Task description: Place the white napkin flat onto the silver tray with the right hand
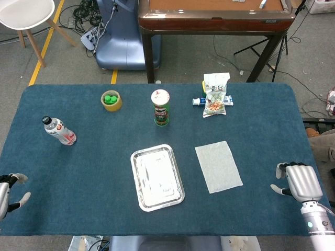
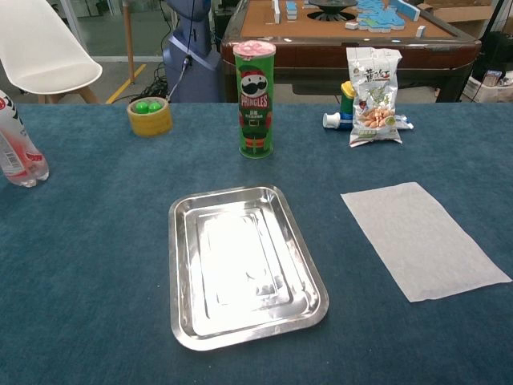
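Tray (image 2: 180, 273) nearest, bare. Napkin (image 2: 423, 238) flat on worktop (image 2: 96, 241) just right of it, untouched. Right hand (image 1: 298, 180) released, well apart. Reach pending: needs edge pinch on thin sheet.

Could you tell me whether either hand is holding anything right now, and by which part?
Nothing is held: the left hand and right hand are empty.
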Controlling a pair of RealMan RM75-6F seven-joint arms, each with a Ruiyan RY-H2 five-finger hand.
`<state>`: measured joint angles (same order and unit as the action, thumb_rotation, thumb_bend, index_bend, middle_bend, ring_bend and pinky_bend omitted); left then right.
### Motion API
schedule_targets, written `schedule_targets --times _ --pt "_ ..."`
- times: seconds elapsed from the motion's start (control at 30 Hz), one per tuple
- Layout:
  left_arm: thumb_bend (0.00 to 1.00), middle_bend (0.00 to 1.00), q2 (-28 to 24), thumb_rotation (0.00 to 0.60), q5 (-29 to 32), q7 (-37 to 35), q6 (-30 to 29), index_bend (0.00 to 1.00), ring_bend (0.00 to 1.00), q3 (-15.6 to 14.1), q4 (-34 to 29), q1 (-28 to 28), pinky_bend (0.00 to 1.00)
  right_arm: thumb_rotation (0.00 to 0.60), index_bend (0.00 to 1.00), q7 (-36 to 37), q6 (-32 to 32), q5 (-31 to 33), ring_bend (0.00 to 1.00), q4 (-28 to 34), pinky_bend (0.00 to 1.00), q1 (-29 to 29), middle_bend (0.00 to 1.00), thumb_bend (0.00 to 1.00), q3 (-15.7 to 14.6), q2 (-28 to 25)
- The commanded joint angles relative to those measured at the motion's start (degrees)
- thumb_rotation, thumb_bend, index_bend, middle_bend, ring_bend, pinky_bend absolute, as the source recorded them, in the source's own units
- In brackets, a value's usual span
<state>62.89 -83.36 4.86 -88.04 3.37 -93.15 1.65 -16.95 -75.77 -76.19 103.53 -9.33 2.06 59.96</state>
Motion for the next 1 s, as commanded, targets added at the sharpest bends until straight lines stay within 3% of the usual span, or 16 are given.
schedule_targets --times 0.03,0.27,0.37,0.5,0.67,1.0 --pt "0.21 0.49 0.09 0.600 0.05 0.22 -0.12 0.43 0.38 0.04 -0.02 -0.10 0.54 0.600 0.61 0.53 0.37 -0.17 0.48 -0.59 0.51 -0.18 0.59 0.08 -0.03 0.28" --pt "0.21 0.49 -0.27 0.600 -0.06 0.01 0.04 0.43 0.38 -0.23 -0.42 -0.19 0.54 0.600 0.61 1.37 0.41 -1.51 0.51 -1.82 0.73 -0.40 0.62 0.08 -0.09 1.33" --pt "0.21 0.49 -0.49 0.600 0.04 -0.07 -0.34 0.43 0.38 -0.21 -0.63 -0.45 0.54 0.600 0.61 1.92 0.31 -2.43 0.63 -2.97 0.85 -0.57 0.72 0.08 -0.09 2.41" --pt "0.21 0.49 -0.64 0.600 -0.09 0.12 -0.89 0.43 0.38 -0.13 -0.82 -0.64 0.54 0.600 0.61 2.38 1.69 -3.16 0.85 -4.53 0.99 -1.23 0.95 0.07 -0.48 3.71" --pt "0.21 0.49 -0.74 0.600 -0.52 0.17 -1.42 0.43 0.38 -0.23 -0.96 -0.87 0.54 0.600 0.61 2.14 3.16 -4.29 1.00 -5.87 1.00 -2.63 1.00 0.03 -0.34 5.56" --pt "0.21 0.49 -1.11 0.600 -1.17 0.52 -2.83 0.43 0.38 -0.27 -1.69 -1.51 0.54 0.600 0.61 2.37 7.43 -6.15 1.00 -8.95 1.00 -6.43 1.00 0.00 0.01 10.56"
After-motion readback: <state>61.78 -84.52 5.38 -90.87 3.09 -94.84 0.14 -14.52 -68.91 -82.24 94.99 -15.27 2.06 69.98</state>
